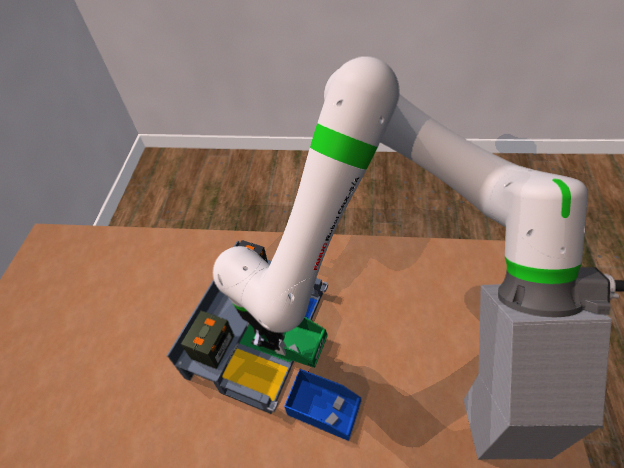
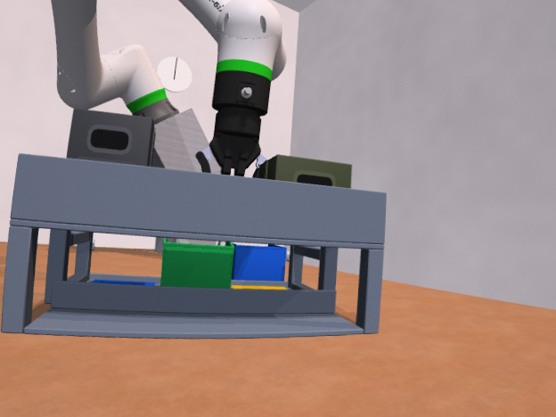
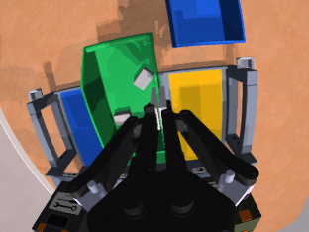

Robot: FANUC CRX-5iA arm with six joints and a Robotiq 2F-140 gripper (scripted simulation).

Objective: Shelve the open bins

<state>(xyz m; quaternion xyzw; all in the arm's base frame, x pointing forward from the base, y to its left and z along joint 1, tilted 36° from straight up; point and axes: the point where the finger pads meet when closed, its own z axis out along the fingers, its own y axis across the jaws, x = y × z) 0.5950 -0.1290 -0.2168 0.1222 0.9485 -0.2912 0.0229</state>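
The green bin (image 1: 291,343) sits partly inside the grey shelf (image 2: 194,203), between the blue mark (image 3: 80,117) and the yellow mark (image 3: 194,98). Its front end juts out toward the table, and grey parts lie in it. My gripper (image 3: 158,95) reaches down through the shelf's open top and is shut on the green bin's long side wall next to the yellow mark. The gripper also shows in the exterior view (image 2: 232,168). The blue bin (image 1: 322,402) stands on the table just in front of the shelf, with two grey parts inside. The mark under the green bin is hidden.
An olive box (image 1: 207,337) and a dark grey box (image 2: 111,137) stand on the shelf's top board, on either side of my gripper. The robot's grey pedestal (image 1: 541,374) stands at the right. The table's left edge lies beyond the shelf.
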